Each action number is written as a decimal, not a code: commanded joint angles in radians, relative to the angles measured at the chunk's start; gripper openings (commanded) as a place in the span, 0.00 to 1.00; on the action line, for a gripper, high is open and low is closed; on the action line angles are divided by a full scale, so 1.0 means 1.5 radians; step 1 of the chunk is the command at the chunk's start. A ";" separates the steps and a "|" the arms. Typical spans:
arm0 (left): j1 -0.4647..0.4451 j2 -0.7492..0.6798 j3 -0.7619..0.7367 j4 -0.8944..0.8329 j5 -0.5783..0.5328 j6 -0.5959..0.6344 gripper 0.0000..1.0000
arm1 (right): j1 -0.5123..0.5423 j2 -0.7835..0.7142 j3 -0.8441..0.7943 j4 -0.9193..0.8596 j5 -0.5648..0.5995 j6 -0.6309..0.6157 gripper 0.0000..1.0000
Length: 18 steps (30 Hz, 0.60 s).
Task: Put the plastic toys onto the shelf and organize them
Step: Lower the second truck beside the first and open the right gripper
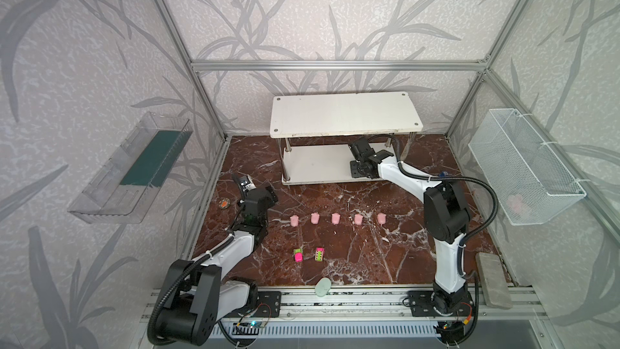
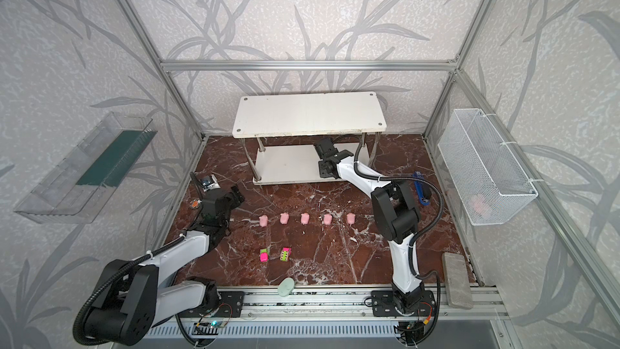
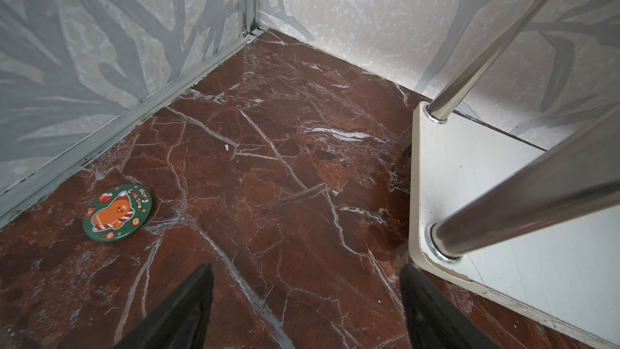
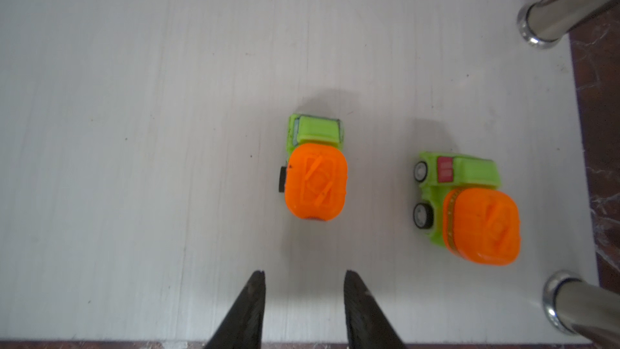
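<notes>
Top views: shelf point(image 1: 345, 114) stands at the back of the marble tabletop point(image 1: 369, 256), top board bare. Five pink pigs point(image 1: 336, 218) sit in a row on the tabletop, well in front of the shelf. Two pink-and-green cars point(image 1: 298, 255) sit side by side nearer the front edge. None of these seven is on the shelf.

The right arm reaches under the top board at the right end of the lower tier. Its wrist hides what lies there in both top views.

Right wrist view fills the gap: two orange-and-green cars point(image 4: 315, 179) rest on the lower board, apart from each other, near the end with two chrome posts point(image 4: 563, 5). The right fingers point(image 4: 250, 303) are parted with nothing between them. Their tips are just short of the nearer car, not touching it.

Left wrist view: the left fingers point(image 3: 191, 297) are spread wide and empty over bare tabletop. A round green Christmas badge point(image 3: 117, 213) lies to one side and the shelf's corner to the other. In the top views the badge is only a small dot.

A blue object point(image 2: 421, 189) shows plainly in a top view beside the right arm.

Mint oval object point(image 1: 322, 287) lies at the front edge. Wire basket point(image 1: 526, 166) hangs on the right wall.
</notes>
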 commanded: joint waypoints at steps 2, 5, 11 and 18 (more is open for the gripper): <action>0.002 0.000 -0.005 0.012 -0.003 -0.015 0.85 | -0.003 -0.105 -0.070 0.045 -0.056 0.016 0.42; 0.002 -0.001 -0.006 0.012 -0.002 -0.015 0.85 | 0.000 -0.182 -0.150 0.087 -0.101 0.035 0.42; 0.001 -0.035 -0.013 -0.004 -0.003 -0.010 0.85 | 0.063 -0.358 -0.322 0.132 -0.120 0.033 0.43; -0.028 -0.214 -0.002 -0.208 0.031 -0.082 0.84 | 0.186 -0.532 -0.474 0.129 -0.098 0.055 0.44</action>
